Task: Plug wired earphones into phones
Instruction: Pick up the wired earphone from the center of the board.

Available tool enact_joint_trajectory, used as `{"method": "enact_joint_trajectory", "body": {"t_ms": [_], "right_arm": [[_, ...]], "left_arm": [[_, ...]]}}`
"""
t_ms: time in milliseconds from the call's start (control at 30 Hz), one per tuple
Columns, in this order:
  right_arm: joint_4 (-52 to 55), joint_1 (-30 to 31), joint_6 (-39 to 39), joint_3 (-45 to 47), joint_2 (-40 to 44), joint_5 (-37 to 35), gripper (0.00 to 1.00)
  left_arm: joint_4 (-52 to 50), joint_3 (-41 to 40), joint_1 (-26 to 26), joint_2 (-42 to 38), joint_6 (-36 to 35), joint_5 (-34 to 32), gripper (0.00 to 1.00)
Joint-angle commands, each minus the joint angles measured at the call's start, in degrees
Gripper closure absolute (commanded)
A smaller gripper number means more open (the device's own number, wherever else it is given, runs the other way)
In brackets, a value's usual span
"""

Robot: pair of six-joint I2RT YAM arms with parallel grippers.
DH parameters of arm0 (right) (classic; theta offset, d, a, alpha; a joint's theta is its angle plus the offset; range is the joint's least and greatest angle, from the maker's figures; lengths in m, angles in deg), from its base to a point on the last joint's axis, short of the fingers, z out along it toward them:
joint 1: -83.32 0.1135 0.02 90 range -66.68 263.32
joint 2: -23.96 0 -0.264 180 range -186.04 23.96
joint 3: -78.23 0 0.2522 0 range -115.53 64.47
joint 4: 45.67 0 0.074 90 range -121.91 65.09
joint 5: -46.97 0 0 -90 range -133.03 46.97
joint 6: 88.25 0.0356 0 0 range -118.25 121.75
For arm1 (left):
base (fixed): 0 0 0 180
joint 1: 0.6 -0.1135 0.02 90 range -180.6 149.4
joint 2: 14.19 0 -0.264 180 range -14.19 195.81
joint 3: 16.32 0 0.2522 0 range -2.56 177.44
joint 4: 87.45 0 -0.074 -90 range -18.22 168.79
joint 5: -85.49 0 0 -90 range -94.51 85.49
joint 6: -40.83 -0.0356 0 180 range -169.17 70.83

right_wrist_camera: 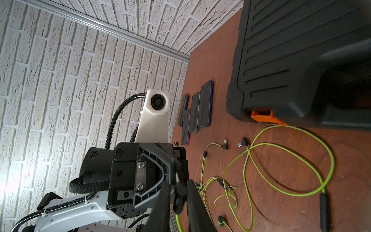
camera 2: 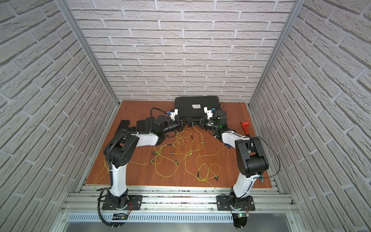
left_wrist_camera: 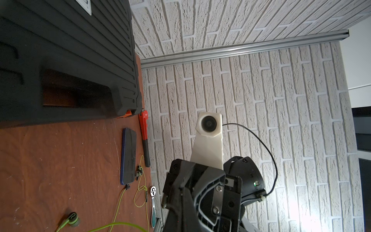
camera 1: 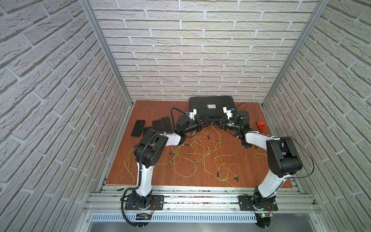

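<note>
Both arms are brought tip to tip in front of the black case (camera 1: 210, 107), apparently so that one plug (right_wrist_camera: 178, 194) can be re-gripped in the air before insertion. Four phones (right_wrist_camera: 204, 104) are grouped on the table (camera 1: 152, 108) by the left arm, a fifth phone (left_wrist_camera: 128, 154) near the right arm is already plugged, and the earphones (right_wrist_camera: 297, 194) are strewn between. The left gripper (right_wrist_camera: 173, 173) is fully closed at the plug's metal tip, its hold not discernible, while the right gripper (right_wrist_camera: 179, 185) is narrowed almost shut around the plug body, whose cable hangs below.
</note>
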Motion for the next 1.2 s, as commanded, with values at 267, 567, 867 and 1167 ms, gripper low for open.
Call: {"method": "enact_joint_trajectory", "body": {"t_ms": [267, 567, 867, 1167], "right_arm": [[-3.6, 0.36, -0.21, -1.23, 0.43, 0.0, 0.94], [4.15, 0.3, -7.25, -1.85, 2.34, -0.42, 0.94], [14.66, 0.57, -16.15, -1.55, 5.25, -2.35, 0.94], [46.4, 6.83, -39.05, -7.06, 10.04, -17.51, 0.94]], "left_arm": [[3.89, -0.86, -0.21, -0.56, 0.03, 0.11, 1.0], [-3.71, -3.54, -3.91, -5.87, -4.73, -1.31, 0.47], [-44.73, -0.76, -14.25, -17.28, -22.64, -6.94, 0.15], [-85.29, 15.76, -21.64, -11.64, -47.75, -25.36, 0.02]]}}
